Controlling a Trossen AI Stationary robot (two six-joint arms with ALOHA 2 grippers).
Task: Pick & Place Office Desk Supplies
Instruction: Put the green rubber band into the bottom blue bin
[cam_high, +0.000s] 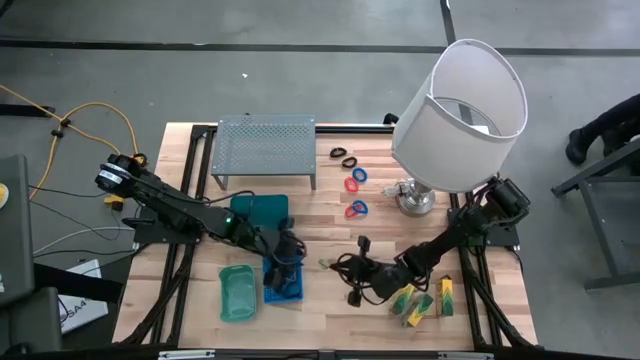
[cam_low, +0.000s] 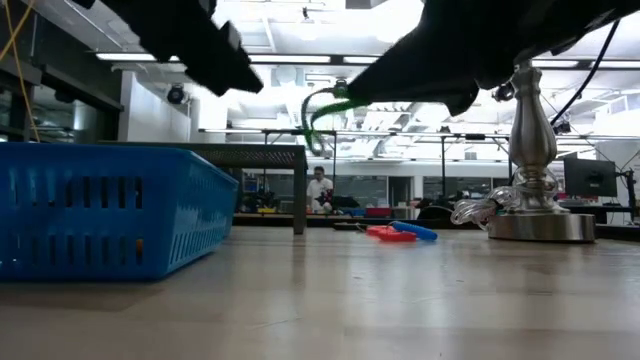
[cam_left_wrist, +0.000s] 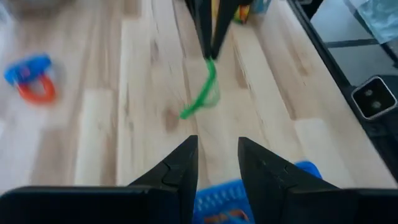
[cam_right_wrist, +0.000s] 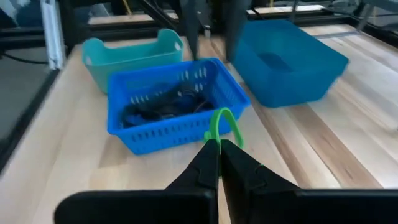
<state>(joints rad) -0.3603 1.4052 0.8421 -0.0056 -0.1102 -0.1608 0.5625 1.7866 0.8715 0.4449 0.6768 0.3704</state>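
My right gripper (cam_right_wrist: 219, 148) is shut on a thin green band (cam_right_wrist: 222, 122), just right of the blue slotted basket (cam_right_wrist: 174, 109), which holds dark items. In the high view this gripper (cam_high: 338, 265) is at the table's near middle. My left gripper (cam_left_wrist: 217, 158) stands open above the basket (cam_high: 283, 285), nothing between its fingers, facing the green band (cam_left_wrist: 204, 93). Red and blue rings (cam_high: 356, 195) and black loops (cam_high: 343, 156) lie farther back on the table. Yellow-green packets (cam_high: 420, 300) lie at the near right. My right gripper pinches one end of the green band's loop (cam_right_wrist: 214, 138) between the free ends of its two fingers. The fingers slant down toward the table's left side. The band (cam_low: 318, 115) curls slack from the fingertips, lifted clear of the table.
A green tray (cam_high: 238, 292) stands left of the basket and a teal bin (cam_high: 260, 210) behind it. The grey perforated rack (cam_high: 265, 145) is at the far edge. The white-shaded lamp (cam_high: 460, 110) rises at the far right, its metal base (cam_low: 535, 225) on the table.
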